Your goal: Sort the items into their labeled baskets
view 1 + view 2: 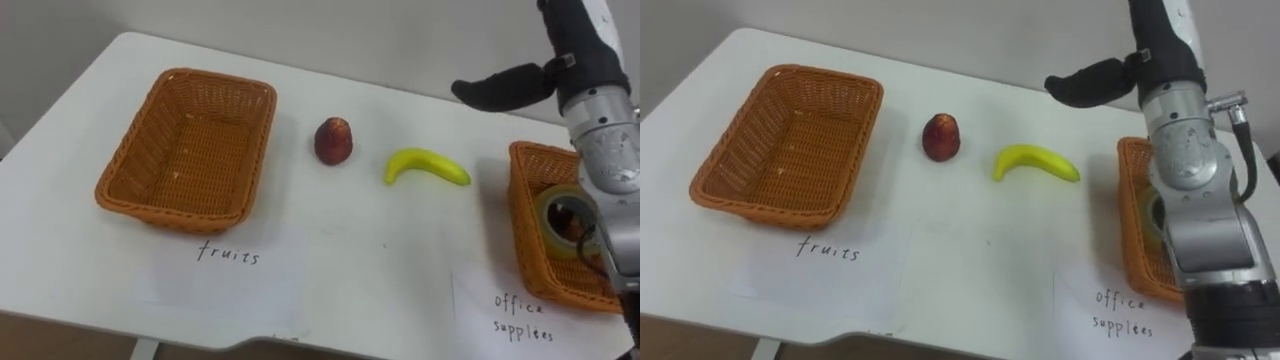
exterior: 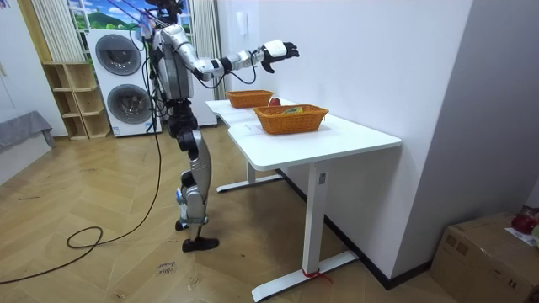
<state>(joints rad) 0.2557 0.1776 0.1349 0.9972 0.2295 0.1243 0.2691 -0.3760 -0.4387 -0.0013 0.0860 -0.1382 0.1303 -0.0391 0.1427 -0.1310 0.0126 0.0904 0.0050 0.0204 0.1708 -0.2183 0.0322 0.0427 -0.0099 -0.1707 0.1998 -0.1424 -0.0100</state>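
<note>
I'm seeing the white table (image 1: 380, 265) standing against the wall, with washing machines (image 2: 118, 55) behind my robot. My right hand (image 1: 500, 88) is hovering over the table, fingers loosely apart and holding nothing.

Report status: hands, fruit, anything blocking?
Right hand open, raised over the table, holding nothing. Banana and red fruit lie between fruit basket and office basket, in neither. Nothing in their way.

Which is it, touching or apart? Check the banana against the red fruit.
Apart. The left eye view shows a strip of bare table between the red fruit and the banana.
</note>
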